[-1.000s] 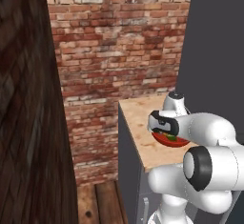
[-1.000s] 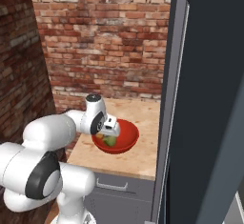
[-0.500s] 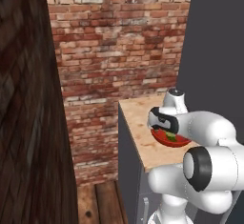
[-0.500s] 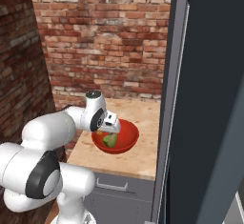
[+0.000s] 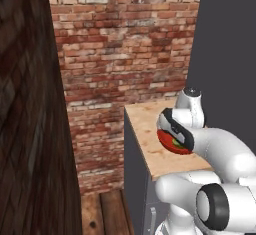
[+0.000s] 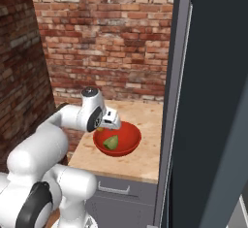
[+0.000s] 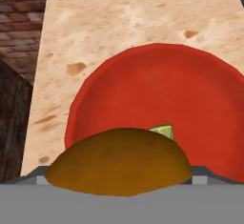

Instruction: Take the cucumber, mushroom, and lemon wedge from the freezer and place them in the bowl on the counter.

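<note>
Glossy red bowl (image 7: 200, 104) on wood-grain counter (image 7: 119, 23), brown domed mushroom (image 7: 119, 163) above.

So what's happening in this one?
The white arm's end effector hangs over the shallow glossy red bowl on the beige wood-grain counter. The brown-capped mushroom sits right at its fingertips above the bowl, still held. A yellow-green wedge already lies inside.
</note>
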